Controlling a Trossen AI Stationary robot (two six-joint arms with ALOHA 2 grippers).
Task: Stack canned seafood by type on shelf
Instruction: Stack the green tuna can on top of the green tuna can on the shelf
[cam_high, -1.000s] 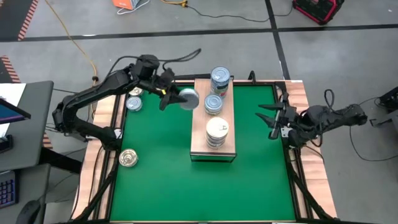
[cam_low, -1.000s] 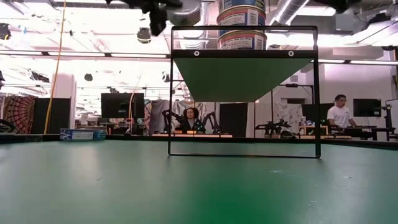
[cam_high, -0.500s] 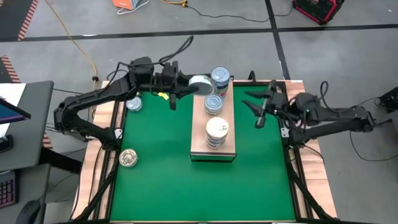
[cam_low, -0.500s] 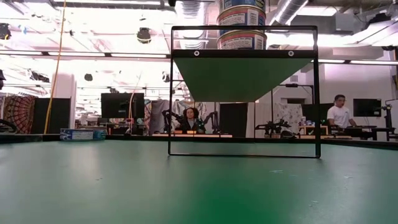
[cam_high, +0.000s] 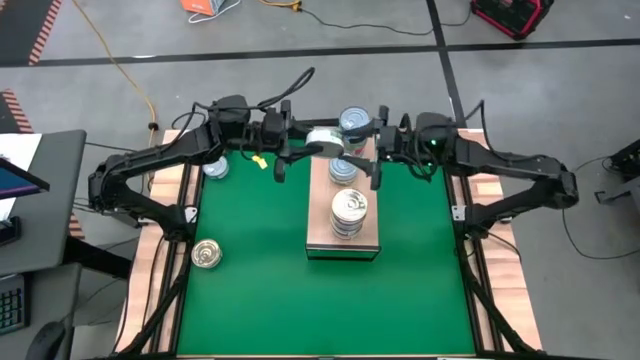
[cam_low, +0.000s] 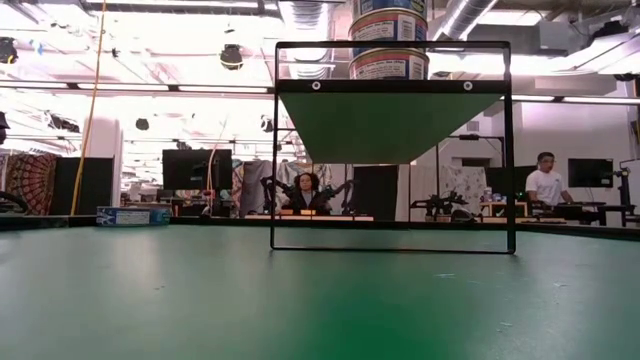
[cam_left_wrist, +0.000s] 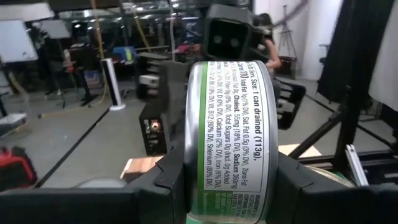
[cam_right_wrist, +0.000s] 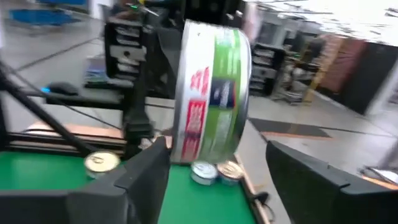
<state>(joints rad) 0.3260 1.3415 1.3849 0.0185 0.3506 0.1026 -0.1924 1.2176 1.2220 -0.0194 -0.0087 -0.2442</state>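
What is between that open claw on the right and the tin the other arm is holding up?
Nothing visible: the right gripper has its fingers spread, facing the tin, which the left gripper holds over the shelf.

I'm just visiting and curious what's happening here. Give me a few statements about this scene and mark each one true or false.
1. The left pincer holds a can on its edge, in the air. True.
2. The right pincer is clamped on that same can. False: its fingers stand open on either side of it.
3. Cans are already stacked on the wooden shelf. True: piles stand along its top.
4. No cans are left beside the green mat. False: a blue-topped can and a gold-topped can sit along its left edge.
5. The held can has a green and red label. True.
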